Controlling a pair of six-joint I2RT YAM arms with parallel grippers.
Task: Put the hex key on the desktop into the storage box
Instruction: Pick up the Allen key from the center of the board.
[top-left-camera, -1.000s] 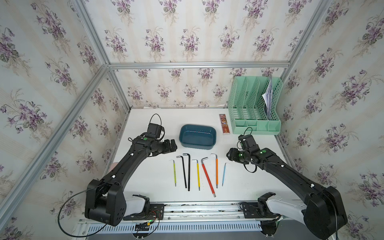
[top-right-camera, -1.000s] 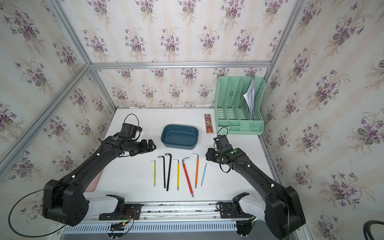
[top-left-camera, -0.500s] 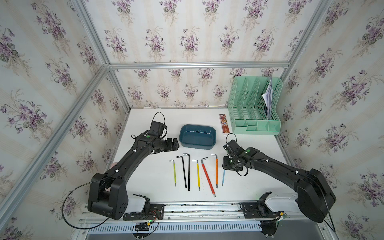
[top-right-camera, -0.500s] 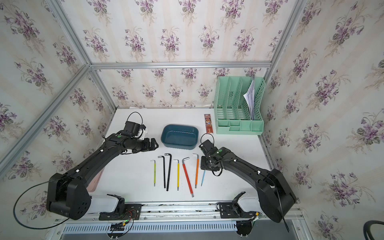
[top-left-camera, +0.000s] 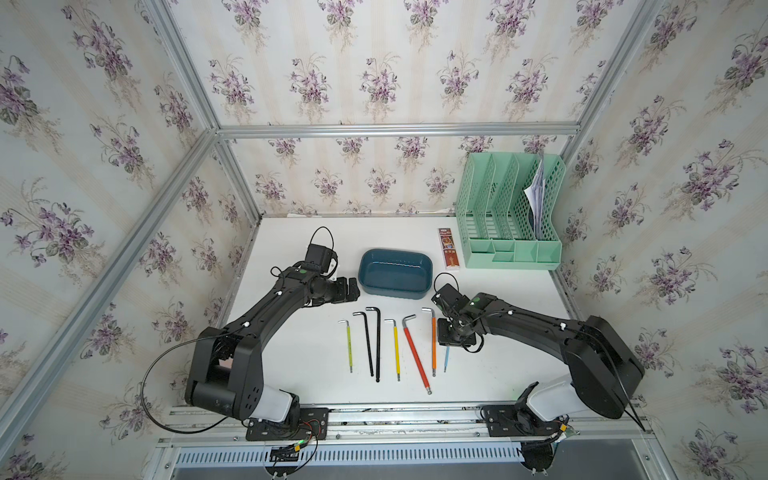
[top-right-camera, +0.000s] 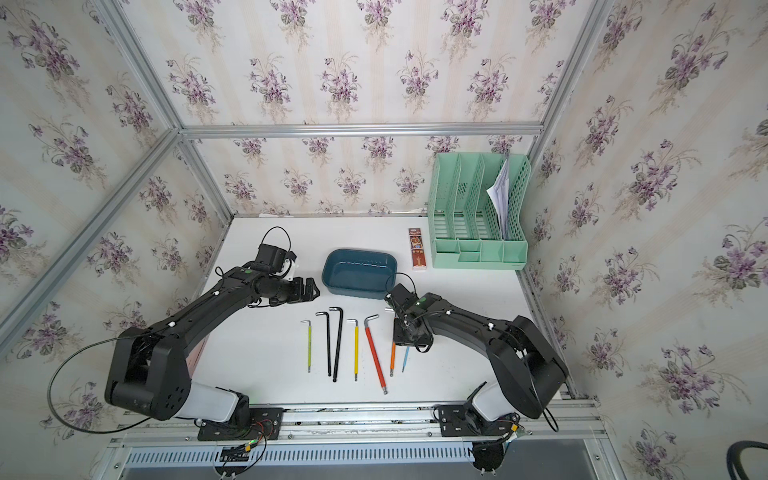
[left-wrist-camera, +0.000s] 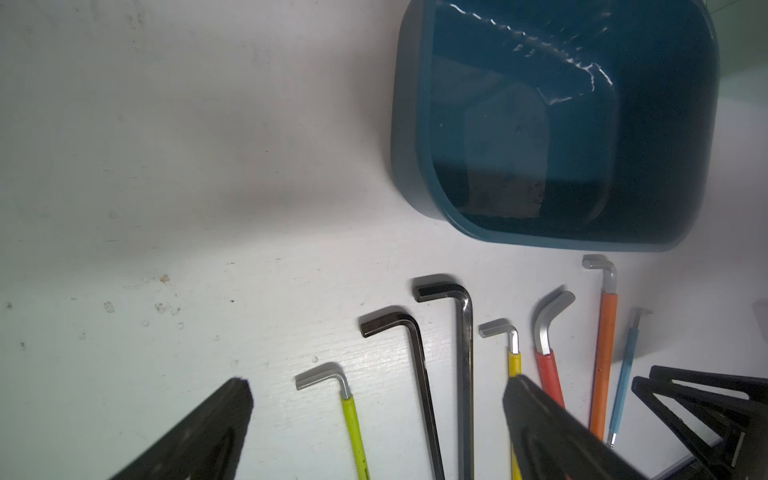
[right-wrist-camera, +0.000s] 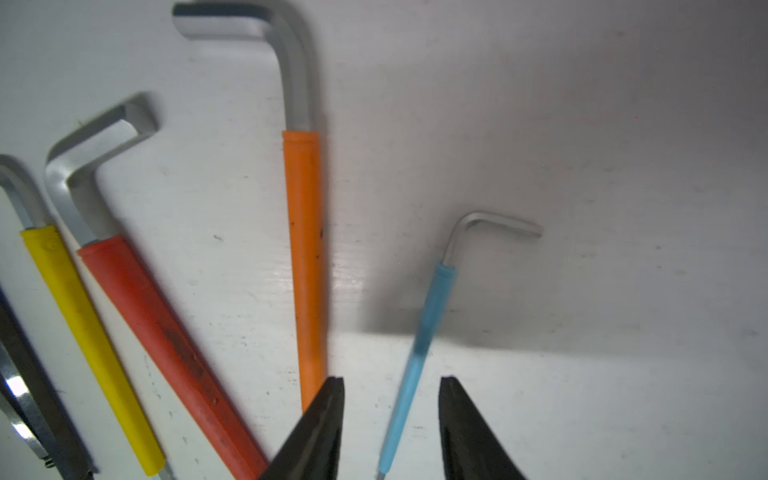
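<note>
blue hex key (right-wrist-camera: 420, 343) was straddled w/o contact by right gripper (right-wrist-camera: 390, 388), jaws parted for a pinch; left gripper (top-left-camera: 354, 289) was parked spread & empty nr storage box (top-left-camera: 392, 293).

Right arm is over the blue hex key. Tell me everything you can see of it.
The blue hex key is the thinnest of the row: a slim bare-metal L-shaped rod with a light blue, plastic-looking sleeve over most of its long arm. It lies flat on the desktop at the row's end beside the orange key, not touching it, short leg pointing away from it. The right gripper straddles the sleeve, jaws open with gaps either side; nothing grips it yet.
</note>
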